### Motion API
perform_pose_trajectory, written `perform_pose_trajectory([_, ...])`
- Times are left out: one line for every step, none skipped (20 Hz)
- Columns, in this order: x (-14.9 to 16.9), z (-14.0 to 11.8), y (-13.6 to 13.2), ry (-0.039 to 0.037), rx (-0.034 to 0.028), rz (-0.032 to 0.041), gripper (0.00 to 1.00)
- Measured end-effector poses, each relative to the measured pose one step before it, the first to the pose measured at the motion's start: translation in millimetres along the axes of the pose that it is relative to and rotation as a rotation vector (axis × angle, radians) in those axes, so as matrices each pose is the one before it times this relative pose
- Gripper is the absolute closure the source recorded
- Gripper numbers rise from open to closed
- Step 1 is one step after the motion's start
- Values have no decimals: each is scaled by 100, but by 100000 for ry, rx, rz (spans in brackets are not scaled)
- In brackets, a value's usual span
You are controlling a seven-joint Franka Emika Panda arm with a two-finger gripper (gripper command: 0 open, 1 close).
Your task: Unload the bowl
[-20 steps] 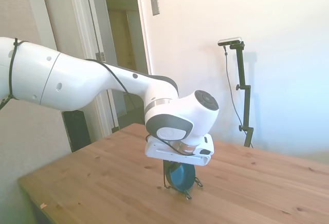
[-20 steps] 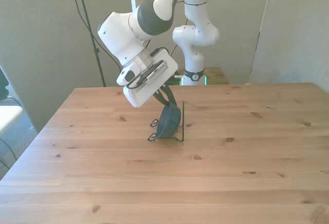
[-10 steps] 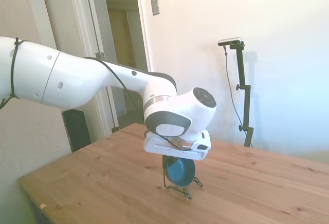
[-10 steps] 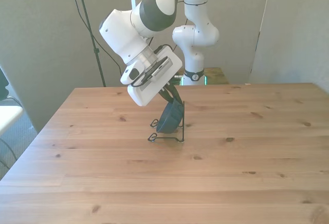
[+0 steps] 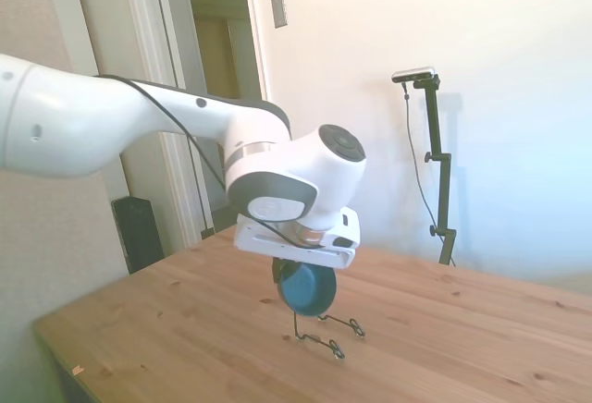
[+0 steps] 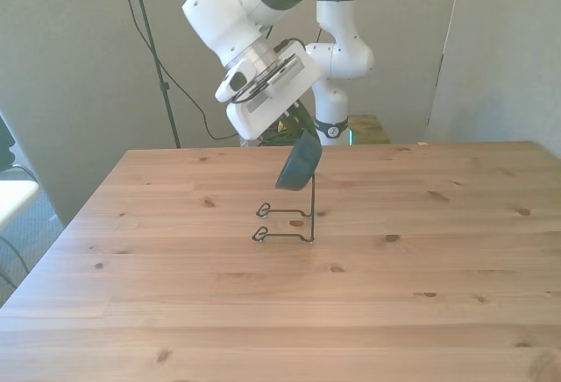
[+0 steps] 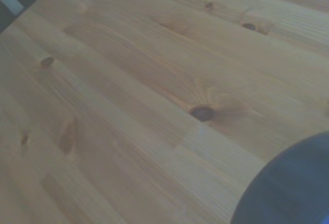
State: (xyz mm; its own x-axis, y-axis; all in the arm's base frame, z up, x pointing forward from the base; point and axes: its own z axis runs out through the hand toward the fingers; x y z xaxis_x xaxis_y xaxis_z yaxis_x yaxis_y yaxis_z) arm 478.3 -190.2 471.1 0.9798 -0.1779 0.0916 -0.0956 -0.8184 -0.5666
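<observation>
The dark teal-blue bowl [image 5: 308, 289] [image 6: 299, 160] hangs tilted on edge in the air, held at its rim by my gripper [image 5: 289, 269] [image 6: 299, 133], which is shut on it. It is clear of the thin black wire rack [image 5: 324, 334] [image 6: 289, 222], which stands on the table just below it. In the wrist view a curved dark edge of the bowl [image 7: 288, 188] shows over the wooden boards.
The wooden table [image 6: 421, 294] stretches wide around the rack on all sides. A doorway [image 5: 217, 98] and a wall lie beyond the table in the side view.
The gripper has risen with the bowl, lifting it out of the wire rack and a little toward the front view's right. The rack stays where it was.
</observation>
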Motion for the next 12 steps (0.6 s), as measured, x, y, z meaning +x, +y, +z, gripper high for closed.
perform_pose_trajectory([-1019, 173, -1035, 427, -1583, -443, 100])
perform_pose_trajectory([-1072, 191, -988, 371, -1551, -273, 100])
perform_pose_trajectory([-1084, 452, -1124, -149, -987, -384, 100])
perform_pose_trajectory([-988, 643, -1143, 145, -1363, -93, 100])
perform_pose_trajectory([-933, 837, -1090, -187, -1798, 79, 100])
perform_pose_trajectory([-869, 908, -941, -373, -1695, 418, 100])
perform_pose_trajectory([-842, 943, -958, -448, -1498, 651, 100])
perform_pose_trajectory([-833, 964, -791, -616, -1762, 894, 100])
perform_pose_trajectory([-803, 938, -702, -239, -2265, 1285, 100])
perform_pose_trajectory([-816, 1010, -664, -13, -2609, 1566, 100])
perform_pose_trajectory([-755, 987, -585, 338, -3162, 1879, 100])
perform_pose_trajectory([-720, 969, -559, 400, -2964, 1991, 100])
